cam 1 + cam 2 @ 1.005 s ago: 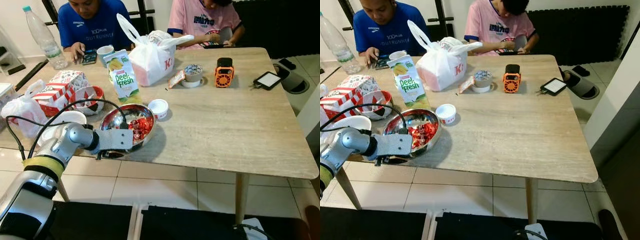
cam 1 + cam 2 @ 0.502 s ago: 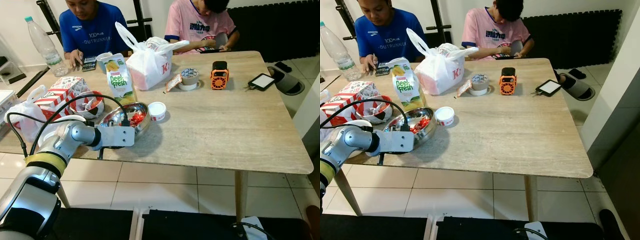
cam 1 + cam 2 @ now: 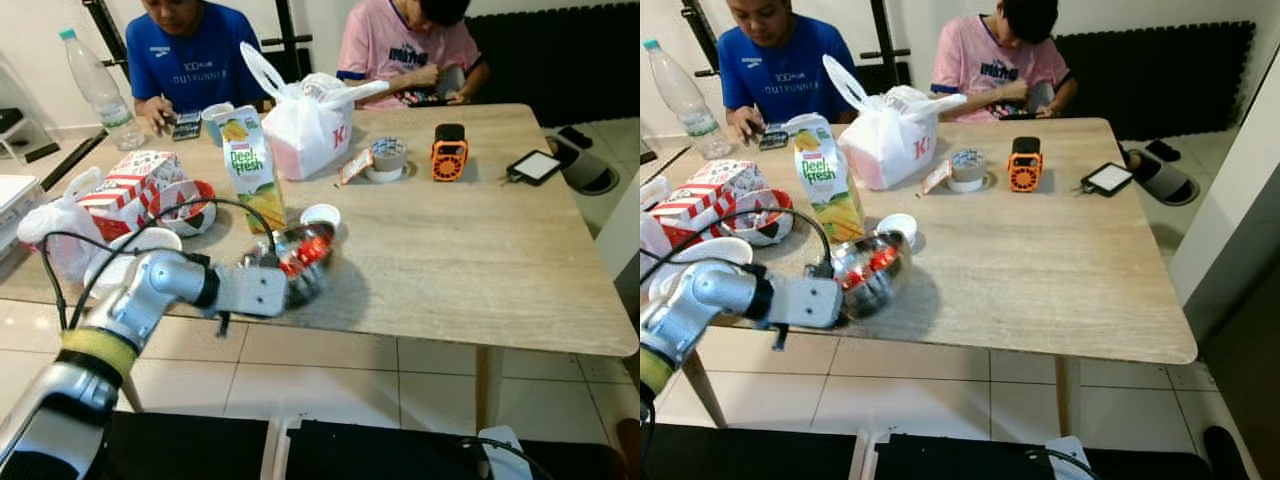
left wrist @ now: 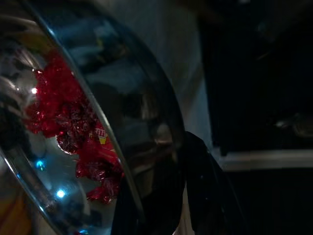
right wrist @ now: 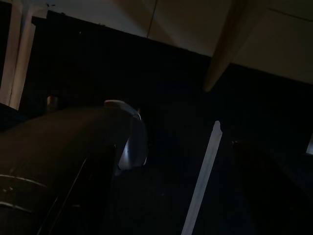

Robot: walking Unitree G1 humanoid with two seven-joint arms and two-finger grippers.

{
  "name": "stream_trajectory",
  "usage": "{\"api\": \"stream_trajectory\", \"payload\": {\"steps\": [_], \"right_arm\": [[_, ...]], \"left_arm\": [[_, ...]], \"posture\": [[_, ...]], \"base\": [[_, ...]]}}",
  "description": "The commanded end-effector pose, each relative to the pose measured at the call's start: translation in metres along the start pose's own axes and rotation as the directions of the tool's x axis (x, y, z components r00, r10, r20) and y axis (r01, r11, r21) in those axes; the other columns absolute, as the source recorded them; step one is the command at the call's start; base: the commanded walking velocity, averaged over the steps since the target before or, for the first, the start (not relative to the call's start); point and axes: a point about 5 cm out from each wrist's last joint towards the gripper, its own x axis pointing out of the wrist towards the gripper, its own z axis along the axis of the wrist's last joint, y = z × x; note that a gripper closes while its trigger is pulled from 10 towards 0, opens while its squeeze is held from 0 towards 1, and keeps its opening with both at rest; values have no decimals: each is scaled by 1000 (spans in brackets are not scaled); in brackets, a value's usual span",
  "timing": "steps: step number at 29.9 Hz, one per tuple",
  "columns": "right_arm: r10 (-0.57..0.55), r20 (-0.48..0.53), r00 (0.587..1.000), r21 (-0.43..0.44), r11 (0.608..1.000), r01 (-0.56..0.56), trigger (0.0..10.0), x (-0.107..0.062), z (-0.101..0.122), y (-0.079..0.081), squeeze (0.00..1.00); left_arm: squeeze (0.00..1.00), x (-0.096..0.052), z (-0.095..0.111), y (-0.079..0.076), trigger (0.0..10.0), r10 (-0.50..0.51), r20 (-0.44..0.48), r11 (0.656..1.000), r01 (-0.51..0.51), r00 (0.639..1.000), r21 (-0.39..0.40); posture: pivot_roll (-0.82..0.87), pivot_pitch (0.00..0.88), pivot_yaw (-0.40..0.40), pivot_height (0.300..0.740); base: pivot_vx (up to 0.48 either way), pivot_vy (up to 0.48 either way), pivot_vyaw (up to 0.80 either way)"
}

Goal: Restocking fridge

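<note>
While the head views are being looked down from, a steel bowl (image 3: 300,262) of red wrapped sweets (image 3: 307,250) is being held tilted at the near edge of the wooden table (image 3: 480,250), just in front of a juice carton (image 3: 252,168) and beside a small white tub (image 3: 320,216). It is being gripped at its near rim by the left gripper (image 3: 272,272), whose silver arm is reaching in from the left. Two seated people are being shown at the far side, with a white plastic bag (image 3: 888,140) between them.

As the left wrist view is being taken in, a black finger (image 4: 205,186) is being seen pressed against the bowl's outer wall, with the rim clenched and the sweets heaped inside.

Where the right wrist view is being read, darkness is being shown, and it cannot be told whether the right gripper is released or clenched.

The bowl is being judged stiff, light and slippery; the rim seems the only hold, and the loose sweets may be spilled if it is tipped further
</note>
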Motion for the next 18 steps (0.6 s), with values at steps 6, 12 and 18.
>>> {"api": "stream_trajectory", "payload": {"steps": [6,12,18], "right_arm": [[23,0,1000,4,1000,-23,10000,1,1,8,0],[37,-2,999,-14,999,-37,10000,2,2,11,0],[46,-7,999,-39,998,-46,10000,2,2,11,0]], "left_arm": [[0,10,-21,-41,0,-100,-216,995,96,971,-30],[0,18,-44,-80,0,-124,-352,985,72,928,-156],[0,5,-53,-82,0,4,-435,980,-89,900,-175]], "posture": [[-29,0,81,740],[5,0,75,740],[35,0,52,740]], "base": [[0,0,0],[0,0,0],[0,0,0]]}}
